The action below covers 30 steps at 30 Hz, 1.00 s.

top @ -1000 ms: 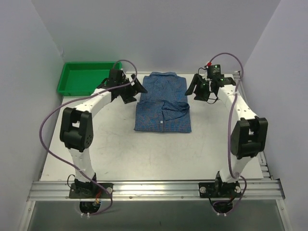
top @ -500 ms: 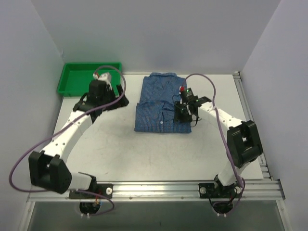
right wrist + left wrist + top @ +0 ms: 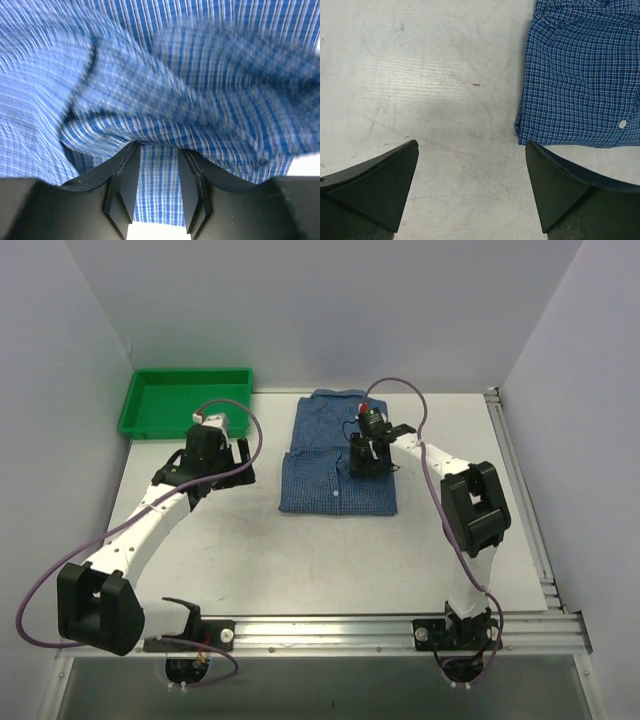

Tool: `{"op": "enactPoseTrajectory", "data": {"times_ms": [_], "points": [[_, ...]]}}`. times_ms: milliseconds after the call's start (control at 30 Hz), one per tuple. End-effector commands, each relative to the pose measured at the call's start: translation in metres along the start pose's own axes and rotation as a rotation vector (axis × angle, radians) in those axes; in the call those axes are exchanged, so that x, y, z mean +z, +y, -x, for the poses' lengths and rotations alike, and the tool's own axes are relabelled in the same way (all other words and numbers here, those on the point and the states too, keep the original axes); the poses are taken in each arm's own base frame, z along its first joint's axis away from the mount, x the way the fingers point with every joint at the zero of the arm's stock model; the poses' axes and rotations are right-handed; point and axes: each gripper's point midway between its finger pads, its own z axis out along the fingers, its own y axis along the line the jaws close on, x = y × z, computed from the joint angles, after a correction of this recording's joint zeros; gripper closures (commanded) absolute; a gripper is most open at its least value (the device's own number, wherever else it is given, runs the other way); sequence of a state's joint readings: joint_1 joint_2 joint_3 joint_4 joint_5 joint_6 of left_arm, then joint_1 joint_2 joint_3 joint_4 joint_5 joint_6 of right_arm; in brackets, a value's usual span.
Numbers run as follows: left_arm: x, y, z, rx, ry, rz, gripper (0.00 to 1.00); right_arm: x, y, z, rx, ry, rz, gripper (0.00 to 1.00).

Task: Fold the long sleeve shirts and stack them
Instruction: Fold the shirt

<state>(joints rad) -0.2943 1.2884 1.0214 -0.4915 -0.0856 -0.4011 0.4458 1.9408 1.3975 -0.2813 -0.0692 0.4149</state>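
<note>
Counter (image 3: 300, 560) takes up most of the overhead shot: white, scuffed, with pale walls on three sides. The two arms come next. The left arm (image 3: 140, 525) reaches from the near left corner toward the far middle. The right arm (image 3: 470, 505) comes up from the near right and bends in toward the left.

The shirt (image 3: 325, 480) is blue with a fine check. It's folded into a tidy rectangle and lies flat at the far middle of the counter, collar end pointing far. The green tray (image 3: 135, 426) sits in the far left corner, well apart from the shirt.

The right end effector (image 3: 362, 462) is just above the shirt, around the middle of its right half. In the wrist view (image 3: 157, 150) its dark fingers (image 3: 122, 185) are drawn close together, with checked cloth visible through the narrow slot between them and a ridge bunched up right at the tips. But it's just above a fold of the shirt, not gripping it. That view is pretty blurry, though.

The left end effector (image 3: 235, 458) hangs over bare counter just left of the shirt, not touching it. In its own camera (image 3: 471, 145) the fingers (image 3: 380, 185) are spread wide with nothing between them, and the shirt's near left corner shows off to the right.

Small stuff: one white button (image 3: 622, 124) near that corner's edge, and a tiny brown speck (image 3: 476, 85) on the counter.
</note>
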Motion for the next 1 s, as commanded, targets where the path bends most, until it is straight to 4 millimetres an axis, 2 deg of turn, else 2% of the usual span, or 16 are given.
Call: {"op": "enactPoseTrajectory", "data": {"times_ms": [0,167,200,233,300,333,467,500,567,600,667,733,833,900,933,967], "points": [[-0.002,-0.004,0.012,0.014,-0.033,-0.02,0.03,0.005,0.0,0.035,-0.007,-0.064,-0.024,0.63],[-0.001,-0.001,0.011,0.017,-0.033,-0.01,0.02,0.017,-0.005,0.078,0.028,-0.11,-0.028,0.61],[-0.001,-0.001,0.011,0.014,-0.032,-0.008,0.03,0.028,-0.007,0.078,0.03,-0.092,-0.032,0.6],[-0.001,-0.001,0.011,0.014,-0.032,-0.012,0.03,0.023,-0.002,0.101,0.034,-0.134,-0.012,0.59],[-0.001,-0.002,0.01,0.013,-0.031,-0.013,0.03,0.031,-0.006,0.112,0.042,-0.127,-0.009,0.59],[-0.001,-0.002,0.01,0.013,-0.029,-0.016,0.03,0.024,0.001,0.128,0.037,-0.156,0.024,0.58],[-0.002,-0.001,0.01,0.013,-0.034,-0.011,0.02,0.0,0.01,0.148,0.031,-0.21,0.056,0.56],[-0.001,0.0,0.01,0.011,-0.034,-0.008,0.02,-0.019,0.015,0.153,0.028,-0.24,0.068,0.55],[-0.002,0.0,0.011,0.011,-0.035,-0.008,0.03,-0.028,0.015,0.145,0.022,-0.24,0.059,0.55],[-0.002,0.0,0.011,0.007,-0.035,-0.007,0.03,-0.046,0.019,0.147,0.014,-0.263,0.071,0.54],[-0.002,0.0,0.011,0.004,-0.037,-0.007,0.03,-0.055,0.027,0.136,-0.002,-0.26,0.076,0.55],[-0.002,0.0,0.012,-0.001,-0.037,-0.006,0.02,-0.06,0.031,0.116,-0.001,-0.232,0.078,0.55],[-0.002,0.001,0.011,-0.005,-0.036,-0.006,0.03,-0.059,0.026,0.091,0.022,-0.205,0.046,0.55],[-0.002,0.001,0.011,-0.005,-0.038,-0.005,0.03,-0.065,0.028,0.089,0.03,-0.238,0.041,0.55],[-0.002,0.001,0.01,-0.005,-0.034,-0.005,0.02,-0.059,0.025,0.075,0.04,-0.216,0.037,0.55],[-0.002,0.001,0.01,-0.005,-0.033,-0.009,0.03,-0.058,0.028,0.075,0.047,-0.23,0.056,0.55]]}}
